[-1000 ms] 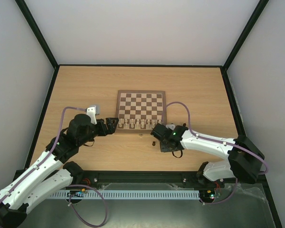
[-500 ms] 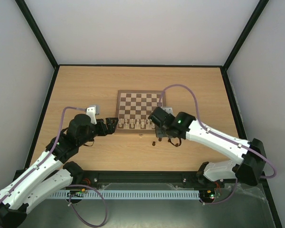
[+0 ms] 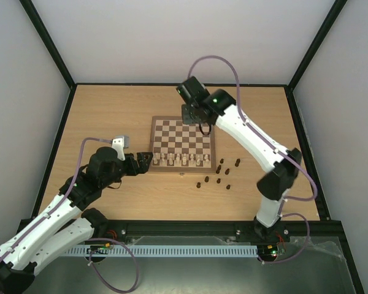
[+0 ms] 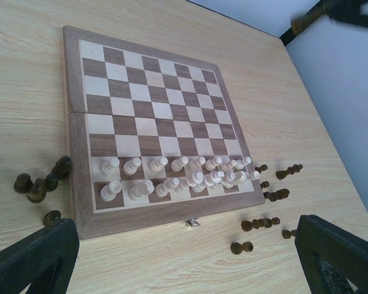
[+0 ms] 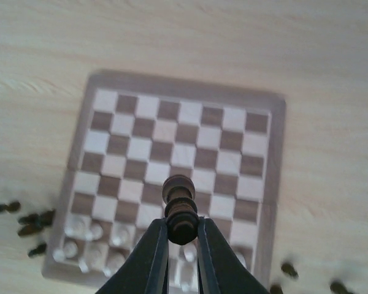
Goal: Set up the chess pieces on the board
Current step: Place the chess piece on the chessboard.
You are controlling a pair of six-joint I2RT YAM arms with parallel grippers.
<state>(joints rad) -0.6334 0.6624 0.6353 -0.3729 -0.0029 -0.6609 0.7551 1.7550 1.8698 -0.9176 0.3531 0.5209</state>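
item: dark chess piece [image 5: 179,205], small turned wood, judged light, rigid and smooth, so liable to slip or topple; best pinched near the top, as it is now between the closed fingers of the right gripper [image 5: 182,226], aloft above the board [image 5: 172,131]. pale pieces [image 4: 178,174] stand in the two near rows, and other dark pieces [image 3: 224,174] lie loose on the tabletop [image 3: 110,110] off the near right corner. left gripper [image 4: 184,245] is spread wide, holding nothing.

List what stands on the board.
Only pale pieces, filling the two near rows of the board; other squares are bare. The right claw and its dark piece hide some in its wrist view.
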